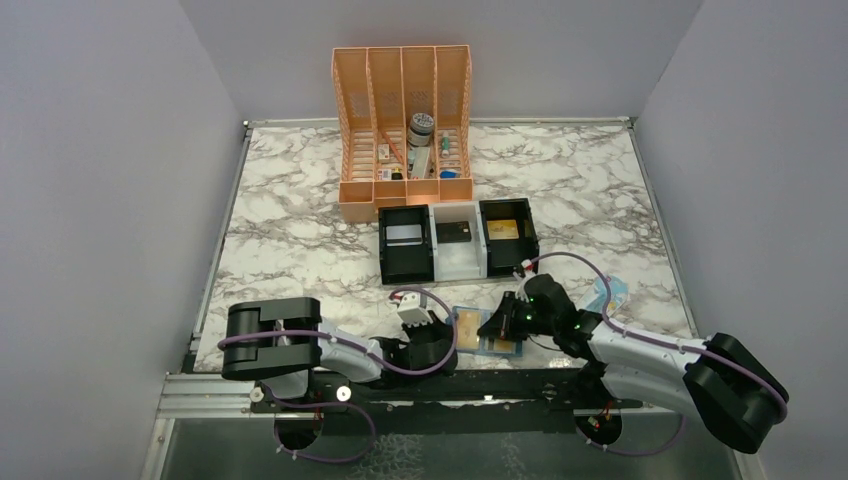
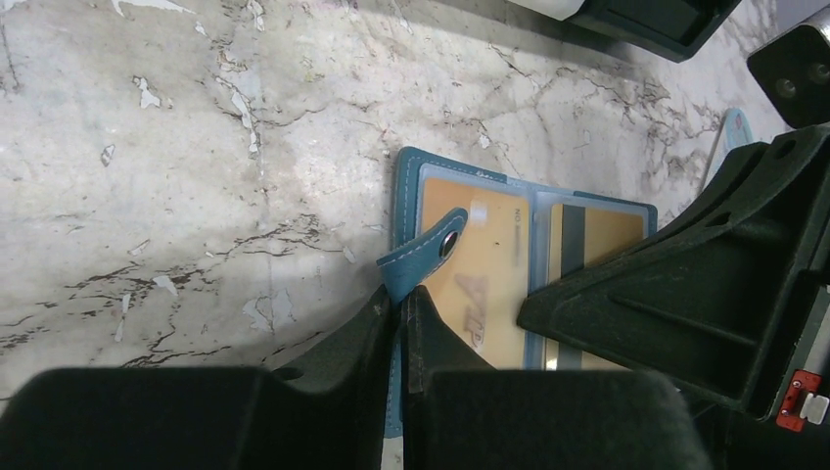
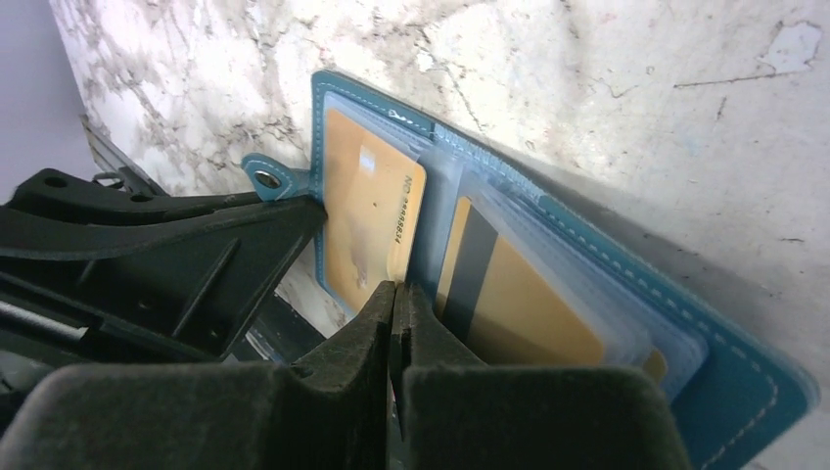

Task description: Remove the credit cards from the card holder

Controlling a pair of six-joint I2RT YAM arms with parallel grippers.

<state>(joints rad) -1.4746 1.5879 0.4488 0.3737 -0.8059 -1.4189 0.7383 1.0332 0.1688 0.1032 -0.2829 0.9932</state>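
The blue card holder (image 2: 413,186) lies open on the marble table near the front edge (image 1: 470,328). Two gold credit cards sit in its clear pockets: one in the tab-side panel (image 3: 367,211), one with a dark stripe in the other panel (image 3: 533,308). My left gripper (image 2: 402,294) is shut on the holder's edge, just below the snap tab (image 2: 426,257). My right gripper (image 3: 394,289) is shut, its tips at the holder's fold by the lower corner of the tab-side card. Whether it pinches that card is hidden.
A black-and-white three-compartment tray (image 1: 457,262) stands behind the holder, with a card in each bay. An orange file rack (image 1: 405,190) is farther back. A pale blue packet (image 1: 612,292) lies to the right. The table's metal front rail (image 1: 480,385) is close by.
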